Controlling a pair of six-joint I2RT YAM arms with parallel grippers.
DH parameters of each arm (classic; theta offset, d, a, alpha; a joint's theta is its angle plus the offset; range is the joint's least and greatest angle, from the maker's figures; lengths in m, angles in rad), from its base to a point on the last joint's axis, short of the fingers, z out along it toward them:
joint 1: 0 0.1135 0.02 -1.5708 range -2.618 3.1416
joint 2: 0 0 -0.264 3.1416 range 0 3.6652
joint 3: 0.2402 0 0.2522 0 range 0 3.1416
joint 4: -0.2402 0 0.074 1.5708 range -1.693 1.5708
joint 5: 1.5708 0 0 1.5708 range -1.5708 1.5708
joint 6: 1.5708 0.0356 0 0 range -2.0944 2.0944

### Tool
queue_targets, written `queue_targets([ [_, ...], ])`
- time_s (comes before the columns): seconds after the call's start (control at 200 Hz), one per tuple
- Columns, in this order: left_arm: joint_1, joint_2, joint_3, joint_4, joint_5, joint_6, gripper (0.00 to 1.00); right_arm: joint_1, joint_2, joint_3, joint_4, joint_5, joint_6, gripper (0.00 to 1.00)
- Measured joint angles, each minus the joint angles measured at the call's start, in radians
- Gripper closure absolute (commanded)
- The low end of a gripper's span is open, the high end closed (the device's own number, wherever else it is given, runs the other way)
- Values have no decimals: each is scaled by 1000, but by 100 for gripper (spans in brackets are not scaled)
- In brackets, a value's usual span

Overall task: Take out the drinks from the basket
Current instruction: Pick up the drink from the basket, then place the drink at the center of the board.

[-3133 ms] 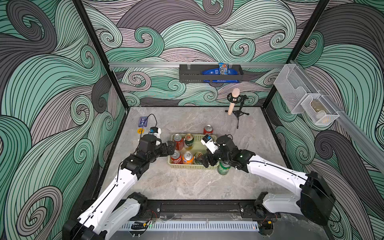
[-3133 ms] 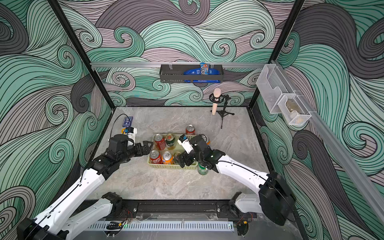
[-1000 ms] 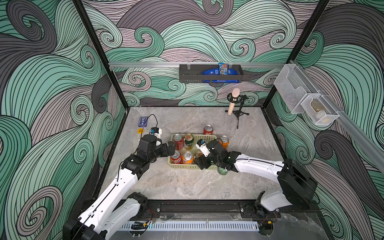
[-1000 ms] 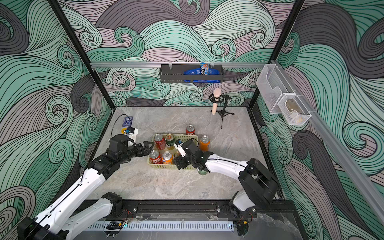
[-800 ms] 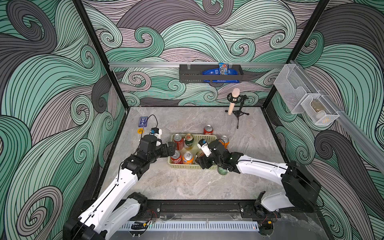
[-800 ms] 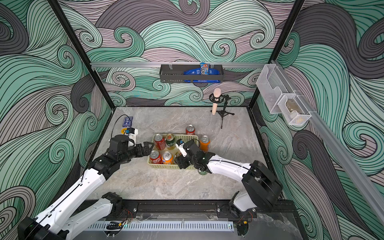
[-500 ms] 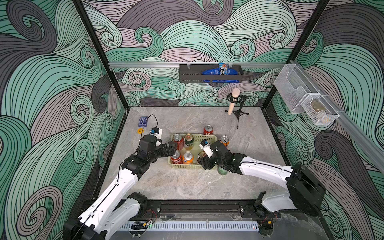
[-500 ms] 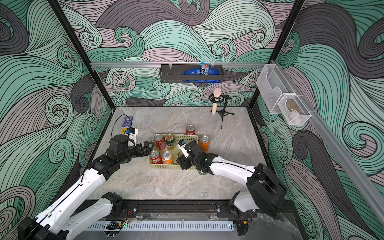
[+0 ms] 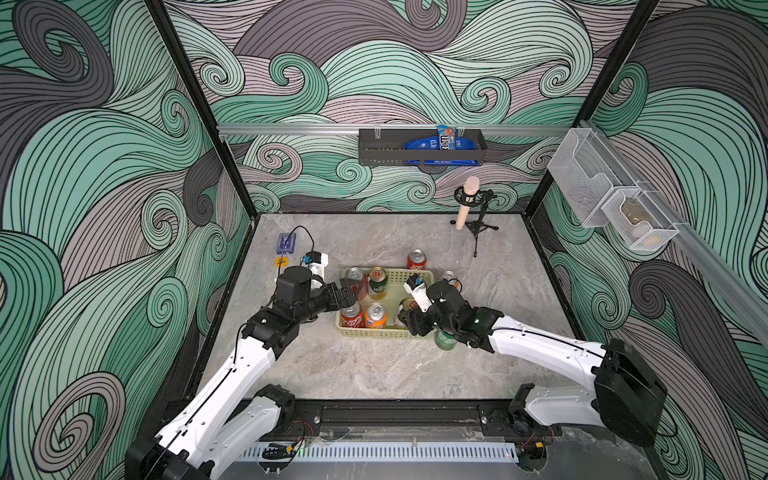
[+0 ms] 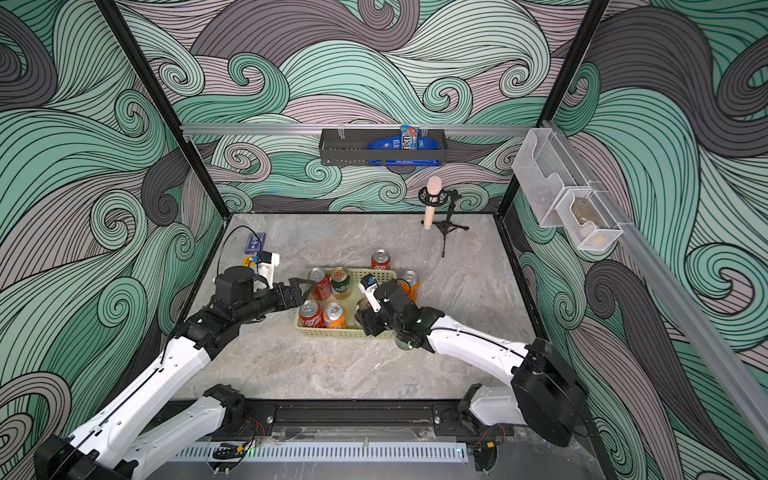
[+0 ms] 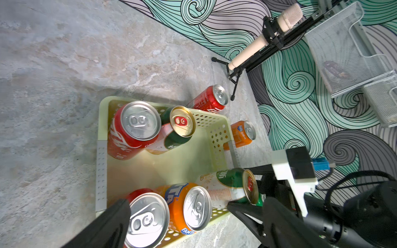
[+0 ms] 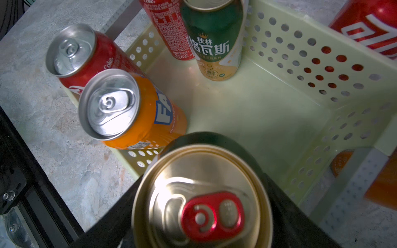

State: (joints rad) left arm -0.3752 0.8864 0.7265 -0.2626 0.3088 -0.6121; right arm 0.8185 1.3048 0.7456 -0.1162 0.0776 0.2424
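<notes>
**Green-gold can clamped at the basket's near right corner**

The basket [image 9: 382, 332], a shallow rectangle of pale yellow-green plastic with round holes punched through its walls, is set on the grey, marble-veined table [image 9: 374, 374]. At its near right corner the right claw [image 9: 409, 311] is closed on the held can [image 12: 202, 204]. This is a smooth aluminium cylinder with a gold top and a red tab. Black fingers [image 12: 111, 219] are pressed against both of its sides. Whether its base is lifted off the basket floor cannot be told.

Four more cans are stood upright inside the basket. The far red can [image 11: 133, 128] and the green-gold can [image 9: 378, 282], white-lettered on its dark band, are placed along the far wall. The near red can [image 9: 351, 313] and the orange can [image 9: 375, 315], both silver-topped, are placed side by side along the near wall, at the left end.

The left claw [image 9: 351, 291] is held over the basket's left end. Its jaws are spread wide and nothing is gripped.

Three cans are found outside the basket. The outer red can [image 9: 416, 261] is stood just behind the far wall. The outer orange can [image 10: 410, 282] is stood just beside the right end. The green can [image 9: 444, 338] is stood on the table by the near right corner, partly hidden beneath the right arm.
</notes>
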Motion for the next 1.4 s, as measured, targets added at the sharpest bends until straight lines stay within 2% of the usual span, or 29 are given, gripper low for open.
queue_targets([
  [0.485, -10, -22, 17, 2, 80, -57, 1, -2, -55, 133, -112, 24, -24, 39],
  [0.891, -109, -13, 58, 11, 100, -87, 1, -2, -150, 140, -168, 0, -23, 39],
  [1.196, -194, -2, 59, 18, 68, -107, 1, 2, -210, 140, -221, -45, -30, 39],
  [1.401, -216, -10, 62, 0, -13, -119, 1, 25, -255, 140, -255, -62, -29, 39],
])
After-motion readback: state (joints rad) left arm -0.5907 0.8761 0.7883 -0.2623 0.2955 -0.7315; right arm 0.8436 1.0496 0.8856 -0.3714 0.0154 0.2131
